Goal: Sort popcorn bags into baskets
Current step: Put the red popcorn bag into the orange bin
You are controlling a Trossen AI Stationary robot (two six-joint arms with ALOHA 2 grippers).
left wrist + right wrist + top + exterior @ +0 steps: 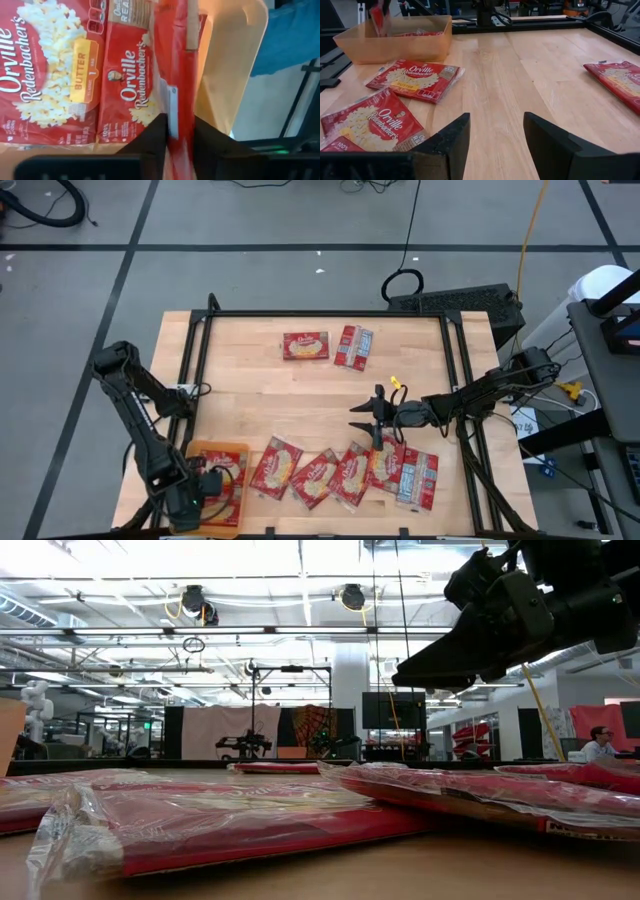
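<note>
The orange basket [232, 450] sits at the table's near left corner, with red popcorn bags lying flat in it [50, 75]. My left gripper [213, 480] [180, 125] hovers over the basket, shut on one more red bag [175, 60] seen edge-on. Several bags [313, 478] lie in a row along the near edge, and two more [305, 345] [352, 347] lie toward the far edge. My right gripper [368, 418] [495, 125] is open above bare wood just beyond the row's far side, touching nothing. My left gripper pinches the red bag between its two fingers [152, 137] at one end [181, 117], coming from above. The bag hangs upright below the fingers [377, 17], its lower end down inside the basket; whether that end rests on the bags there I cannot tell.
A black frame [320, 314] borders the table's far, left and right sides. Bare wood [270, 400] spreads across the table's middle between the two groups of bags. In the right wrist view, bags lie to either side of the fingers [415, 80] [620, 82].
</note>
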